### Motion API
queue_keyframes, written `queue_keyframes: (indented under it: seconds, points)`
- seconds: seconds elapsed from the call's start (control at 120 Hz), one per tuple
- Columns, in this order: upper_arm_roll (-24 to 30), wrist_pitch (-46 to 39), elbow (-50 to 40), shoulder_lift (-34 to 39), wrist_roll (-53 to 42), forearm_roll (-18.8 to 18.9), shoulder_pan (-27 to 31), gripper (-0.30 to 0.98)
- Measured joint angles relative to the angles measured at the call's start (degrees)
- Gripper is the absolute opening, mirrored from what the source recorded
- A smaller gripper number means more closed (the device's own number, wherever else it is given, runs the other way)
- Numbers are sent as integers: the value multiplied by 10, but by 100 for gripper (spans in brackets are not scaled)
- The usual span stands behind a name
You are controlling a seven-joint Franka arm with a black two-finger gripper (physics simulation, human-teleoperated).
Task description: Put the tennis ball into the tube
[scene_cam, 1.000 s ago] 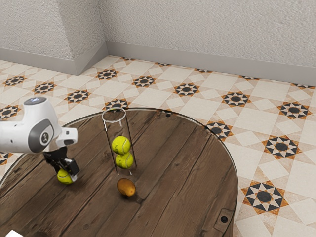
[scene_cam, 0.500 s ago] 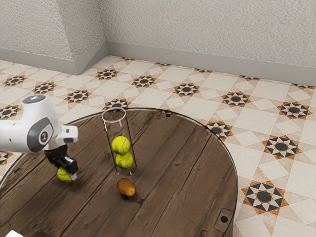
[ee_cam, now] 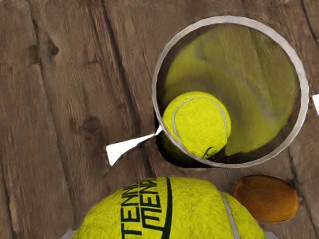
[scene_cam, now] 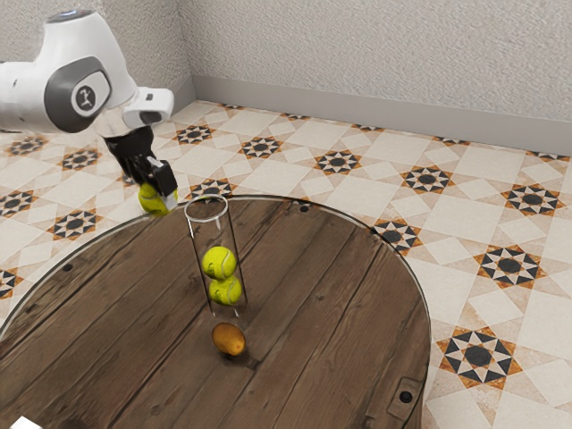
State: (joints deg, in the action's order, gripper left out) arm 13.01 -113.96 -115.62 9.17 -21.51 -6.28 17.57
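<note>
Exterior view: my gripper (scene_cam: 160, 189) has the tennis ball (scene_cam: 154, 203) squeezed tight, up beside the top of the tube (ee_cam: 229, 19) but not over its hole. If I go across too low or crooked, the tennis ball could bump the tube and knock it over. Unlike a moment ago, the tennis ball is up high, no longer far below the tube's top.

The held tennis ball (ee_cam: 192, 211) reads "TENN" and "MEN".

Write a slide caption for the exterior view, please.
A robot arm with its end effector holding a tennis ball near a clear tube containing two others.
</note>
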Motion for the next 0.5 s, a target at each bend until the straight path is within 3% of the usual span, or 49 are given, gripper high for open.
queue_keyframes:
  seconds: [0.175,0.5]
  points:
    - [9,58,101,-85,3,1,-10,29]
    - [11,89,169,-154,6,5,-32,29]
